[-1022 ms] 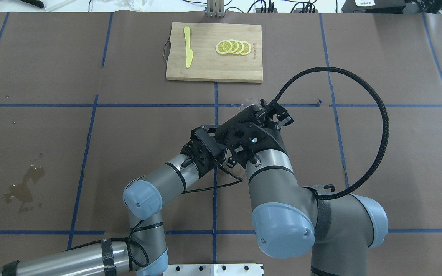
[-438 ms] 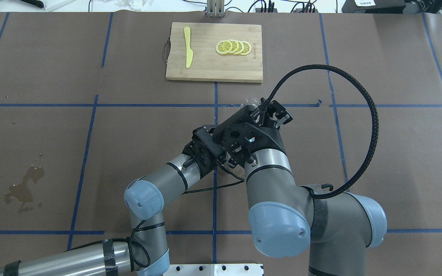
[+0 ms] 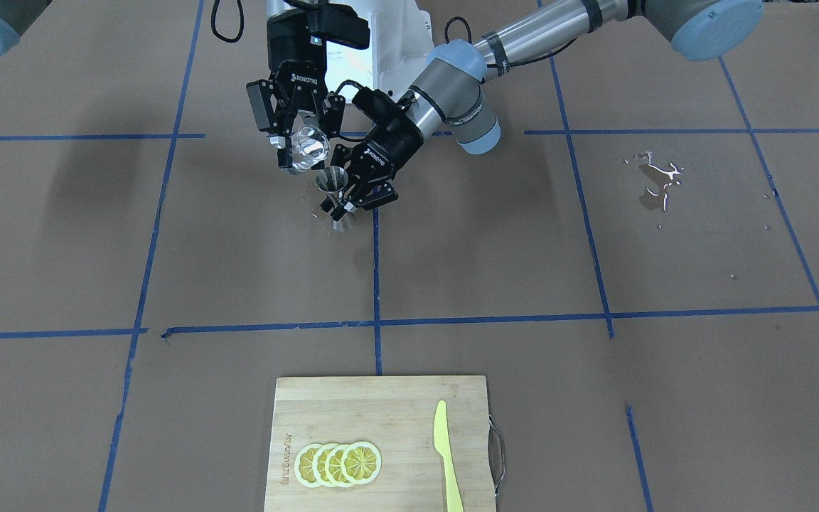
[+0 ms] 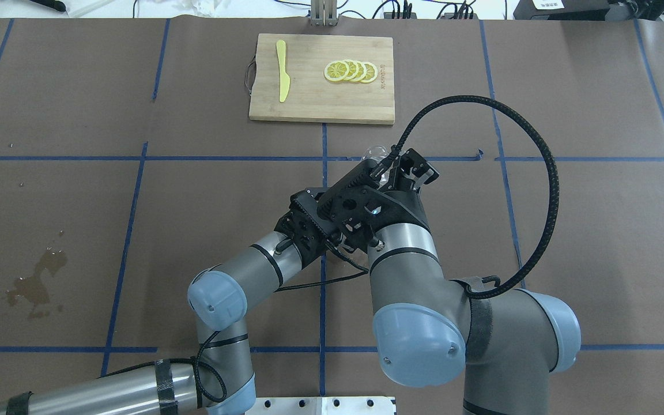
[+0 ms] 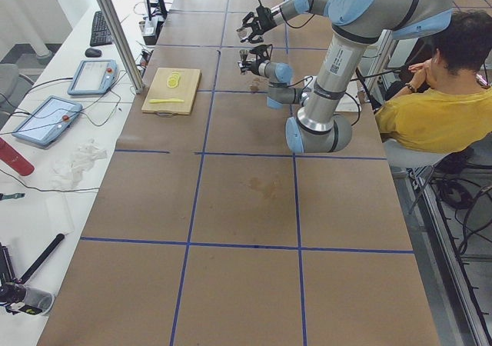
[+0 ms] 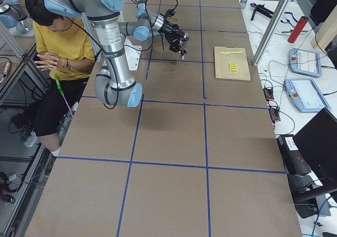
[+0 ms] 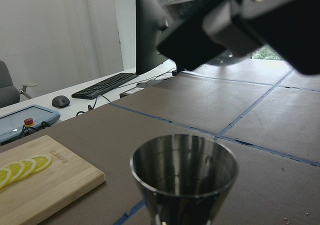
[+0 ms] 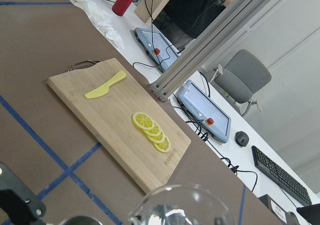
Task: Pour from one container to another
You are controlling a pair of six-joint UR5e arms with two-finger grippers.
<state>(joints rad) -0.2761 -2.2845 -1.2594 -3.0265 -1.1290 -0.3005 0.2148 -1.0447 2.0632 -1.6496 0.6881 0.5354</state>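
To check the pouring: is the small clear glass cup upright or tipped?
Tipped. The small clear glass cup in the right gripper leans its rim toward the shiny steel hourglass jigger.
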